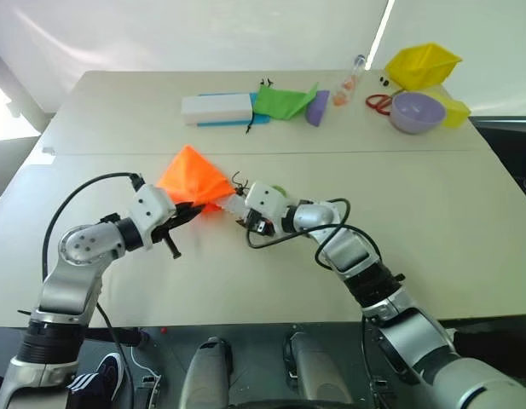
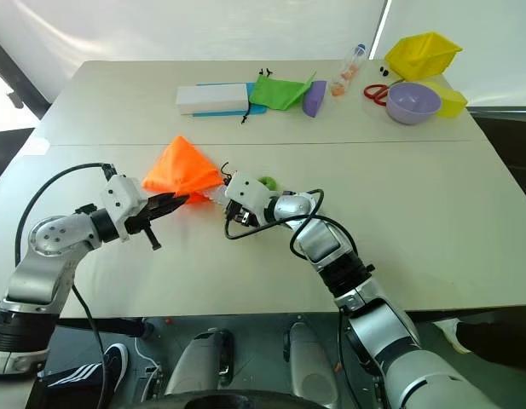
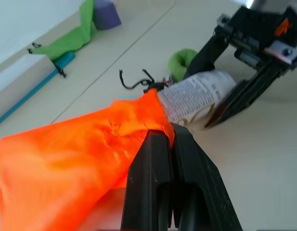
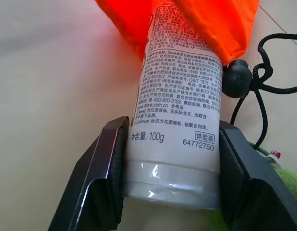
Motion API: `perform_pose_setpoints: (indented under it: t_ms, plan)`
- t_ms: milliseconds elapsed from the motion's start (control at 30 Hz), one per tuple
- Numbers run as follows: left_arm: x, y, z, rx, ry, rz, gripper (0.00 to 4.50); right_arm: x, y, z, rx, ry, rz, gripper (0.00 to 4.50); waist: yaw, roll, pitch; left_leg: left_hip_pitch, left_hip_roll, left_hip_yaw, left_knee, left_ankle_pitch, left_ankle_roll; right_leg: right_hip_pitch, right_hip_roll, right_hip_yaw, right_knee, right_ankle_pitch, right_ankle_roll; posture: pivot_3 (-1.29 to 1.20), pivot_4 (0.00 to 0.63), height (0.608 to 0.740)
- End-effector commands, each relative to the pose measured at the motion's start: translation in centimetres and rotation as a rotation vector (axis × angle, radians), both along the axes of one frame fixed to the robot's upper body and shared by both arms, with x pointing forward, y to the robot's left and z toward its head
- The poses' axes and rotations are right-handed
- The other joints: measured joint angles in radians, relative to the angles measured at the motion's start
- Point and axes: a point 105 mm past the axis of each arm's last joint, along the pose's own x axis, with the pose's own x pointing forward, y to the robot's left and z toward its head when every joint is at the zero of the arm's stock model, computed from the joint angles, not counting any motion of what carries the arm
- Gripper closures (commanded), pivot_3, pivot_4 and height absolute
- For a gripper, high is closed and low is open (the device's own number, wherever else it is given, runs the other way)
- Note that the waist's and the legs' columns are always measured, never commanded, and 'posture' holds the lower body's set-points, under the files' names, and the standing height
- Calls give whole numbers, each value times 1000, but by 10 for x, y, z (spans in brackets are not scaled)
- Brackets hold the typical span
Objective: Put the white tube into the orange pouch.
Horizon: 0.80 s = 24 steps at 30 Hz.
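The orange pouch [image 1: 193, 177] lies at the table's middle, its mouth turned toward my right arm. My left gripper [image 1: 190, 210] is shut on the pouch's edge beside the mouth, its black fingers [image 3: 158, 163] pinching the fabric. The white tube [image 4: 179, 110] with grey print is clamped between the fingers of my right gripper [image 1: 237, 207], held near its round end. Its front end is hidden under the orange fabric [image 4: 206, 24] at the mouth. The pouch's dark cord [image 4: 273, 62] and green ring [image 3: 182, 60] lie just beside the tube.
Along the far edge are a long white box [image 1: 216, 108] on a blue sheet, a green pouch [image 1: 284, 100], a purple block [image 1: 318, 107], a clear bottle [image 1: 350, 81], red scissors [image 1: 378, 102], a purple bowl [image 1: 416, 112] and a yellow box [image 1: 423, 64].
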Motion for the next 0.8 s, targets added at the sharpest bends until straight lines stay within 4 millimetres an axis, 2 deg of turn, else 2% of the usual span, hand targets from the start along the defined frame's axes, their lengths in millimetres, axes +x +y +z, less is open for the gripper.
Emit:
perform_pose_setpoints:
  t_ms: [33,233,333,533,600,800]
  plan:
    - [-4,-5,18,-9,-64,-19,4500,-2,2,4,-23,-53,24,2663,0,0,0,0,0,0,0,0,0,0,0,0,0,0,0,0,150,740]
    - [-11,-4,-3,85,-4,-33,4500,-5,23,19,89,-21,34,2663,-4,0,0,0,0,0,0,0,0,0,1,0,0,0,0,0,150,740]
    - [-12,-3,-5,93,-4,-27,4500,-13,39,26,147,15,75,2663,-3,0,0,0,1,0,0,0,0,-1,1,0,1,0,0,0,150,740]
    - [-10,-3,-6,107,-2,-21,4500,-12,62,22,186,73,88,2663,-1,0,0,0,0,0,0,0,0,-1,0,0,0,0,0,0,150,740]
    - [-10,0,-5,98,2,-10,4500,-8,66,29,239,86,57,2663,-1,0,0,0,0,0,0,0,0,-1,0,0,0,0,0,0,150,740]
    - [-14,4,-11,111,32,-19,4500,-5,76,21,217,78,37,2663,-2,0,0,0,0,0,0,0,0,-1,0,0,0,0,0,0,150,740]
